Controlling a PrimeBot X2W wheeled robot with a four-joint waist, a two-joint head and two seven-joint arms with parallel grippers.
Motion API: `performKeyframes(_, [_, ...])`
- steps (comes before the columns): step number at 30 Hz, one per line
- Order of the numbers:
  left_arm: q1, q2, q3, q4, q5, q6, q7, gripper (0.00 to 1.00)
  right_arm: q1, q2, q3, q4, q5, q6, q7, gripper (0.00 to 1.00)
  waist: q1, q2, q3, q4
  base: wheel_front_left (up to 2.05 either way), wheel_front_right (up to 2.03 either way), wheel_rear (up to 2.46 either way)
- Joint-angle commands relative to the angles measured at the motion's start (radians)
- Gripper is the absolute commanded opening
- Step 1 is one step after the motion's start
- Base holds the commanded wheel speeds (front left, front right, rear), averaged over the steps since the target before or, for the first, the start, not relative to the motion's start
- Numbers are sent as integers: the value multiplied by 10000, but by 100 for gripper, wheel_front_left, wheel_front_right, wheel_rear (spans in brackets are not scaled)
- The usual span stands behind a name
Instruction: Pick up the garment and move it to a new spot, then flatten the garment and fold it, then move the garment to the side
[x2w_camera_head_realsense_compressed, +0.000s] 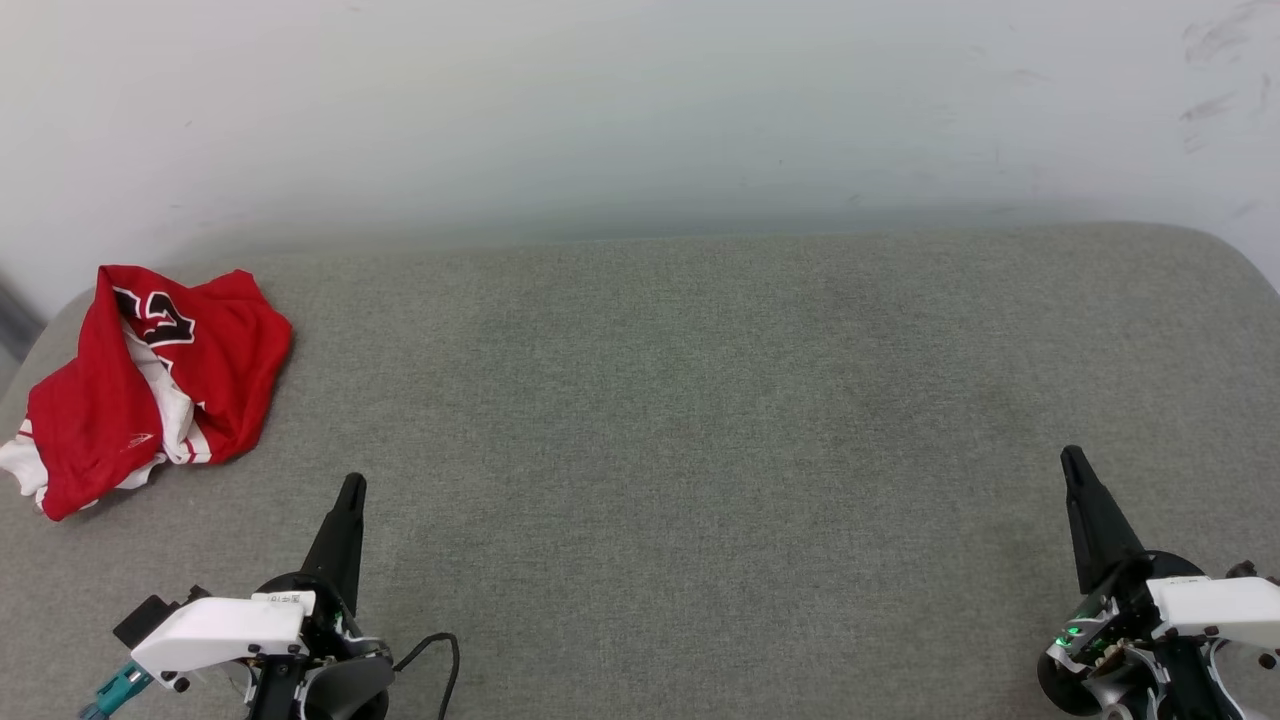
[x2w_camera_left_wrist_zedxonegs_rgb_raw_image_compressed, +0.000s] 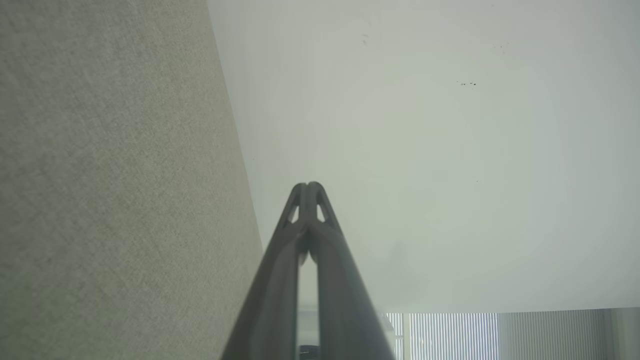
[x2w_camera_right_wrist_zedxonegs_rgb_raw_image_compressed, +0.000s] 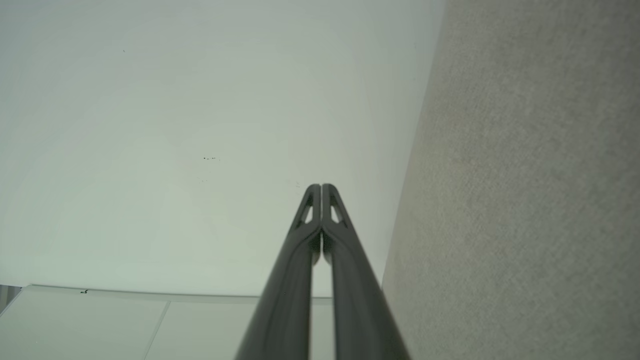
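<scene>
With left tool (x2w_camera_head_realsense_compressed: 352, 484) and right tool (x2w_camera_head_realsense_compressed: 1072, 456) both closed and empty, we should open the left, reach the crumpled garment (x2w_camera_head_realsense_compressed: 215, 360) and pinch a raised fold.

Garment (x2w_camera_head_realsense_compressed: 150, 385), upper left: red, white sleeves, red/white stripe trim, black figs w/ white outline. Fabric surface (x2w_camera_head_realsense_compressed: 650, 400): grey-green, fine woven fleck. Wall (x2w_camera_head_realsense_compressed: 640, 90): off-white, dark scuffs upper right. Left gripper (x2w_camera_head_realsense_compressed: 352, 484) & right gripper (x2w_camera_head_realsense_compressed: 1071, 457): black, w/ white housings. Green light (x2w_camera_head_realsense_compressed: 1070, 632) lower right; teal plug (x2w_camera_head_realsense_compressed: 110, 688) lower left.
</scene>
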Motion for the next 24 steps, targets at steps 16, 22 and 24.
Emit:
performKeyframes(16, [-59,-10,24,2,12,-38,18,0,-98,30,4,5,-46,-3,7,0,0,0,0,0,0,0,0])
performKeyframes(22, [-59,-10,24,2,12,-38,17,0,-98,31,5,5,-45,-3,7,0,0,0,0,0,0,0,0])
performKeyframes(24, [-59,-10,24,2,12,-38,17,0,-98,31,5,5,-45,-3,7,0,0,0,0,0,0,0,0])
